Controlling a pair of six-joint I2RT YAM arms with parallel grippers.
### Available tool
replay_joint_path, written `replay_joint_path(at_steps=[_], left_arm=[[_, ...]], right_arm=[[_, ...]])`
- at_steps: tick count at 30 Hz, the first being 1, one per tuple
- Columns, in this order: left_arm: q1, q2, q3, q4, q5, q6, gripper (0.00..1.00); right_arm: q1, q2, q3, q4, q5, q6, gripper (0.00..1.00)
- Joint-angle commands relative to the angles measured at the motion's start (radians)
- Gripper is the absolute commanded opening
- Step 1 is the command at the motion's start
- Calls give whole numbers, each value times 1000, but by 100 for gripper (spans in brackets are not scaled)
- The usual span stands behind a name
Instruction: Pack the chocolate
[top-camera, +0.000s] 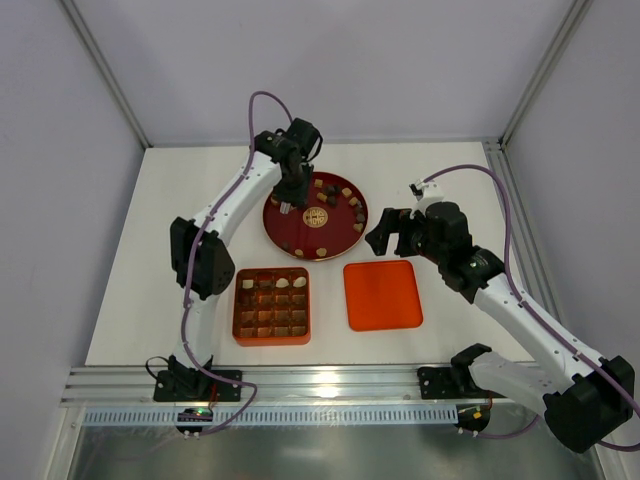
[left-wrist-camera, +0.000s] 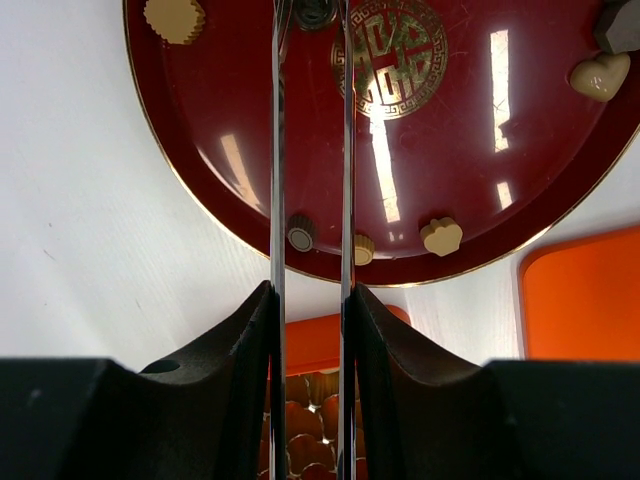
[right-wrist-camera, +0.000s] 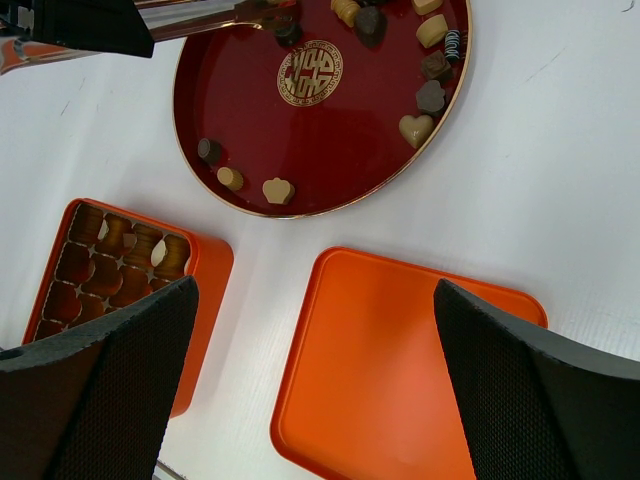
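The left end effector reaches over a round dark-red plate with a gold emblem at its centre. Its two thin metal fingers run parallel with a narrow gap between them. They are part open above the plate and hold nothing.

Chocolate pieces, dark brown, light brown and cream, lie scattered along the plate's rim on either side of this end effector and behind its tips.

The right end effector hovers above the white tabletop with its jaws wide apart and nothing between them. A flat orange lid lies directly beneath it. The orange gridded box sits to its left with a few cream pieces in its far row, and the plate lies ahead of it.
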Motion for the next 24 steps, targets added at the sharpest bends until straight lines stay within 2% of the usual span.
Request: replay_joint_path(at_steps=[1, 24], left_arm=[[7, -57, 35, 13, -16, 22, 35], [16, -25, -20, 45, 21, 27, 34]], right_arm=[[4, -8, 8, 14, 11, -11, 100], [4, -18, 0, 6, 19, -12, 100]])
